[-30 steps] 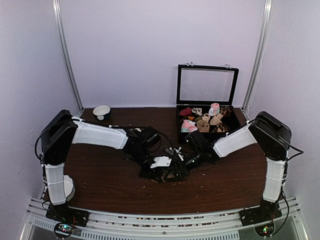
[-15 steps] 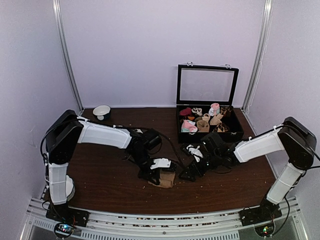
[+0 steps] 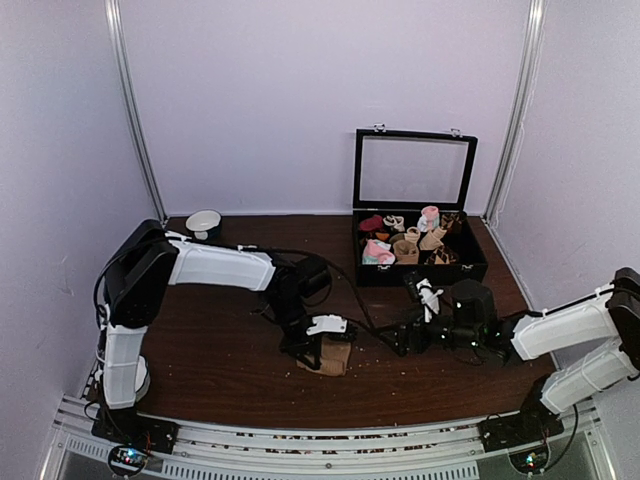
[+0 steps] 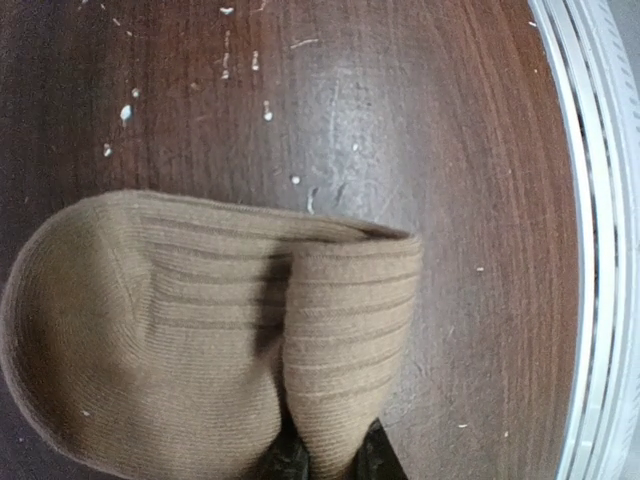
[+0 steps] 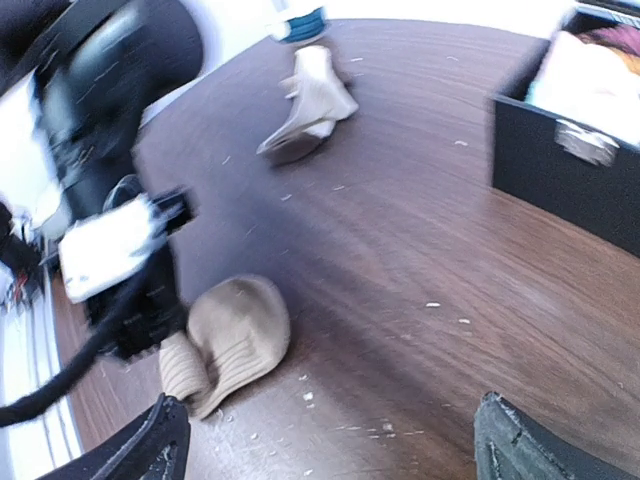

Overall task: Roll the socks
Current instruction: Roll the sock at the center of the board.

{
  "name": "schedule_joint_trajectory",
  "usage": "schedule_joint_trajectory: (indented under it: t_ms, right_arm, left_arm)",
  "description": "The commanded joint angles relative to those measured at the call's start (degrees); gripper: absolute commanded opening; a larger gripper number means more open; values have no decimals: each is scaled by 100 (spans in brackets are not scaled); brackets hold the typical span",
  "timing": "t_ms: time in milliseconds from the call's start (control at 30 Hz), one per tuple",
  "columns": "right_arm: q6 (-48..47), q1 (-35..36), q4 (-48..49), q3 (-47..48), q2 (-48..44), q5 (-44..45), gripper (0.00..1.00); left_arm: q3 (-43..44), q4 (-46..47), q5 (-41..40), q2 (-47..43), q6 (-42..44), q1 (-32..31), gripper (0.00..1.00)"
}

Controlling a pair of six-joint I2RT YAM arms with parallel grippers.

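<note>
Two pincers were crowded over the same spot a second ago, and now only one is there. The right pincer [image 3: 404, 341] has pulled well away to its own side. Its jaws have swung out wide, and its wrist view shows the tan bundle and the left pincer beyond them, toward the left. That's a clean release.

The left pincer [image 3: 316, 343] hasn't budged. It stays clenched, and its own camera shows the dark fingertips [image 4: 372, 452] pinching the ribbed fabric at the lower edge of the bundle.

And the socks [image 3: 332, 358] are a bundle now! They sit on the surface just in front of the left arm's wrist, near the middle of the near half. Up close it is a compact tan lump, rounded on one side, with a ribbed fold wrapped over the other.

Reading this, the rolling work looks nearly done. The helper arm stepping back suggests the shape holds without a second grip. What remains is probably for the right arm to come back and work on the socks again. The worry is that the fold springs loose once that last pinch opens.
</note>
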Motion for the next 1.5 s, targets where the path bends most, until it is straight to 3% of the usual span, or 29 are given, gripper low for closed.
schedule_joint_trajectory:
  t_ms: [0, 100, 200, 400, 600, 800, 1067, 1267, 1467]
  right_arm:
    - [-1451, 1010, -299, -79, -371, 918, 100]
    - [-2165, 1722, -450, -308, -612, 1433, 99]
    - [-2468, 2305, -744, -268, -561, 2005, 89]
    - [-3254, 3177, -876, 284, 214, 2720, 76]
    - [-4073, 3217, -1162, 1483, 1500, 2194, 60]
    - [-4443, 3224, -1733, 2336, 2211, 1648, 47]
    - [-4407, 3286, -2108, 2344, 2029, 1600, 47]
    - [-4422, 3294, -2068, 2490, 2410, 1677, 46]
    - [-4519, 3288, -2123, 2675, 2738, 1981, 37]
  left_arm:
    - [269, -1300, 66, 862, -150, -9, 6]
    - [641, -1840, 513, 1264, -171, 100, 5]
    - [920, -2227, 787, 1555, -193, 193, 4]
    - [1112, -2613, 1042, 1855, -362, 279, 0]
    - [1244, -2695, 1248, 2083, -482, 292, 2]
    - [1469, -2685, 1281, 2191, -588, 298, 2]
    - [1579, -2641, 1218, 2340, -636, 340, 2]
    - [1640, -2689, 1396, 2371, -596, 359, 2]
    - [1659, -2747, 1512, 2299, -533, 386, 5]
